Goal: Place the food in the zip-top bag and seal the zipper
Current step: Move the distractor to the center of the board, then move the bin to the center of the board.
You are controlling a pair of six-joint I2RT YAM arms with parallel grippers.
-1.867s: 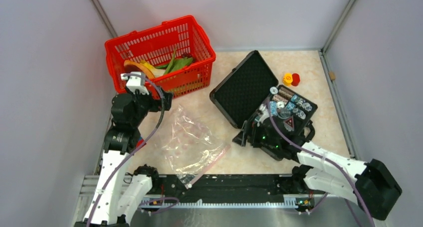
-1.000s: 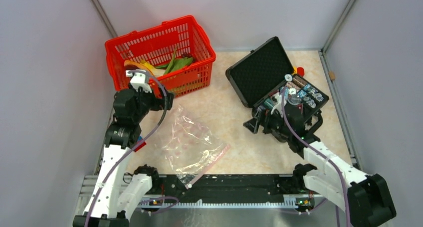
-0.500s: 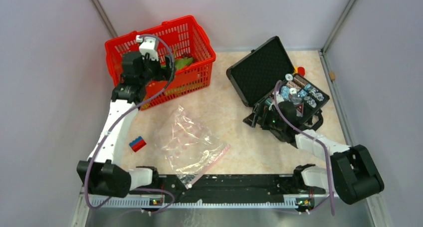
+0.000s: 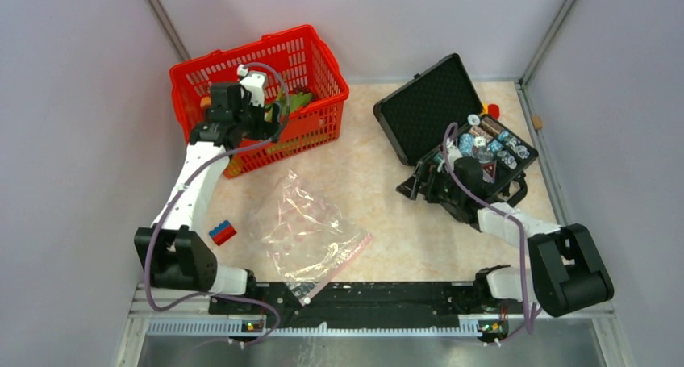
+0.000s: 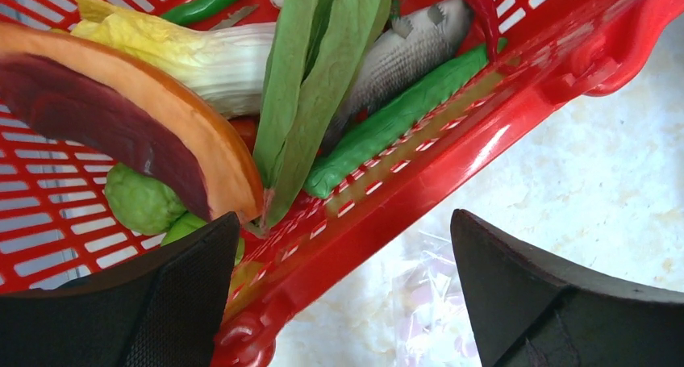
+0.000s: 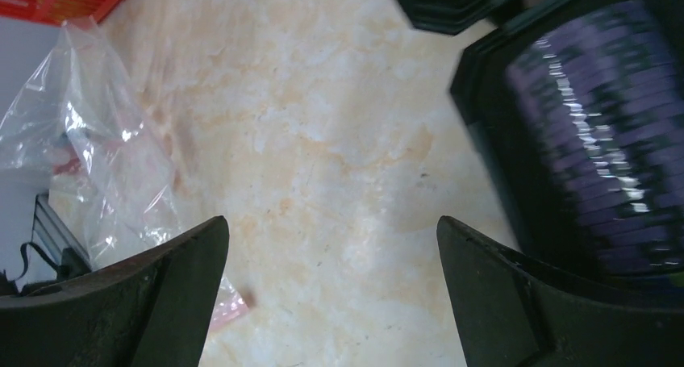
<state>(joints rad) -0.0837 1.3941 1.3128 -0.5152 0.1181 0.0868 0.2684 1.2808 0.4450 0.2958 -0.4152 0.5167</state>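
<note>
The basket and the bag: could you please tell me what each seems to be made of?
The basket looks like glossy moulded red plastic, judging by its rigid lattice walls and highlights. The bag looks like thin clear plastic film: crinkled, see-through, glinting.

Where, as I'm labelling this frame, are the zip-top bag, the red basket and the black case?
zip-top bag [image 4: 302, 234]: top view, middle of its crinkled film.
red basket [image 4: 252, 64]: top view, its far mesh wall.
black case [image 4: 423, 109]: top view, its open lid's lining.

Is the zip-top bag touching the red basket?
Apart. The top external view shows bare tabletop between the zip-top bag and the red basket.
</note>
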